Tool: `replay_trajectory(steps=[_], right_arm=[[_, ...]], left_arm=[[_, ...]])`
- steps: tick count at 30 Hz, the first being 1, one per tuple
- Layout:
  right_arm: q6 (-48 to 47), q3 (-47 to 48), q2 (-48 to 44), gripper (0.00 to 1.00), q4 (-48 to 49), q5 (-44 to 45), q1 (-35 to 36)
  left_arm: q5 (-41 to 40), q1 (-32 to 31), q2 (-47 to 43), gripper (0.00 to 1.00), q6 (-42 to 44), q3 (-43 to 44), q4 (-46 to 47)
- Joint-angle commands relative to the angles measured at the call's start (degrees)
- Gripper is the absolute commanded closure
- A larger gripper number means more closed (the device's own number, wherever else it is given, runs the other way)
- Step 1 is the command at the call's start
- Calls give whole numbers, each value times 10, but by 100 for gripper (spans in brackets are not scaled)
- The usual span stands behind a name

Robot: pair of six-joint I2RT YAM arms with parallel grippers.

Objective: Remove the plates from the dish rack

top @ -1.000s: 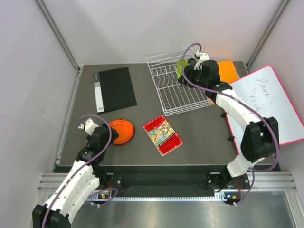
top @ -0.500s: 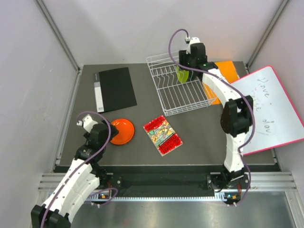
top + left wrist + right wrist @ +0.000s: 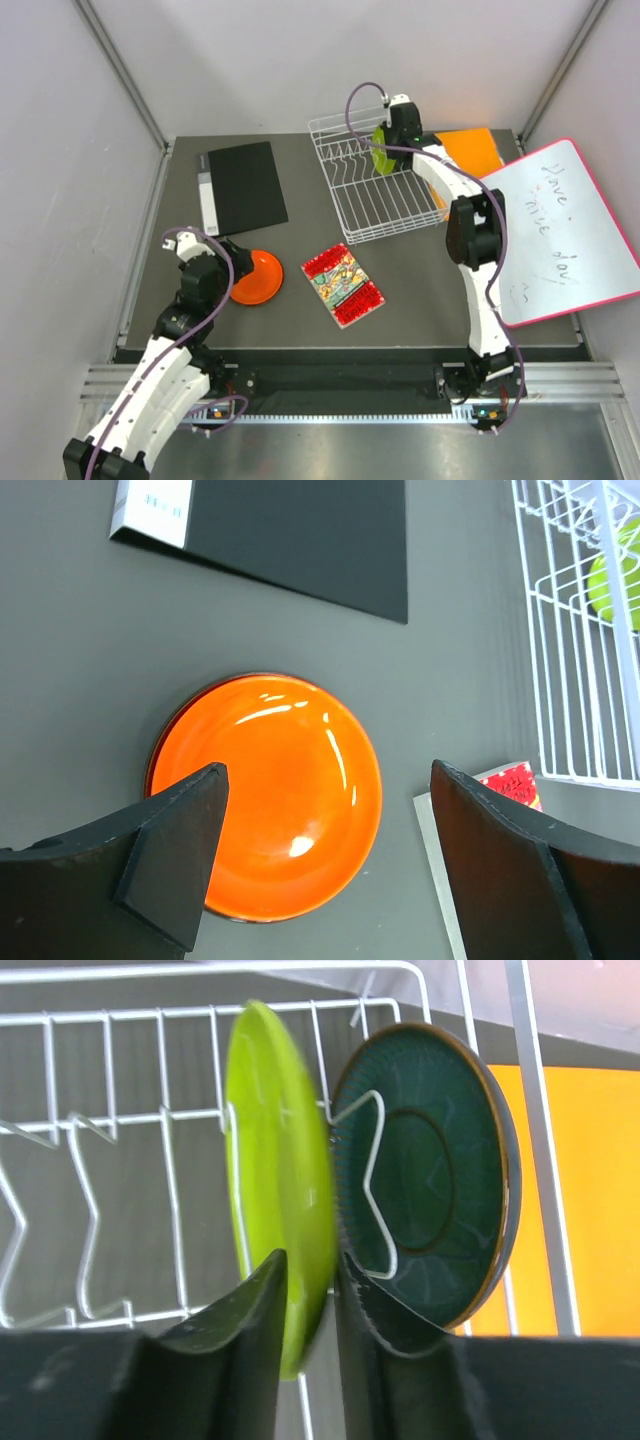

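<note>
The white wire dish rack (image 3: 372,200) stands at the back of the table. A lime green plate (image 3: 275,1160) and a dark teal plate (image 3: 430,1180) stand upright in it, side by side. My right gripper (image 3: 310,1278) is shut on the lime plate's lower rim, one finger on each face. From above, that gripper (image 3: 386,160) hangs over the rack's far right corner at the lime plate (image 3: 378,140). An orange plate (image 3: 265,795) lies flat on the table. My left gripper (image 3: 328,780) is open above it, touching nothing; from above, the left gripper (image 3: 232,272) sits by the orange plate (image 3: 258,277).
A black folder (image 3: 240,187) lies at the back left. A red patterned packet (image 3: 343,285) sits mid-table, right of the orange plate. An orange board (image 3: 470,150) lies behind the rack's right side. A whiteboard (image 3: 560,230) leans at the right edge.
My right gripper came down over the rack and closed onto the lime plate. The left gripper opened wider and pulled slightly back from the orange plate on the table.
</note>
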Motion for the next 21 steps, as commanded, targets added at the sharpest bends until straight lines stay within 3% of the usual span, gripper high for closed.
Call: replay_trajectory(steps=[1, 5, 8, 16, 21], right_arm=[[-23, 26, 1, 85, 18, 15, -5], [-30, -1, -15, 100, 43, 28, 1], [-41, -33, -41, 100, 80, 75, 17], [-92, -154, -140, 100, 239, 303, 85], [-82, -217, -223, 100, 252, 335, 92]], left_arm=[[11, 0, 2, 14, 19, 1, 49], [11, 0, 13, 14, 19, 0, 50], [12, 0, 13, 14, 17, -5, 52], [0, 0, 27, 14, 24, 4, 38], [8, 0, 37, 13, 30, 15, 29]])
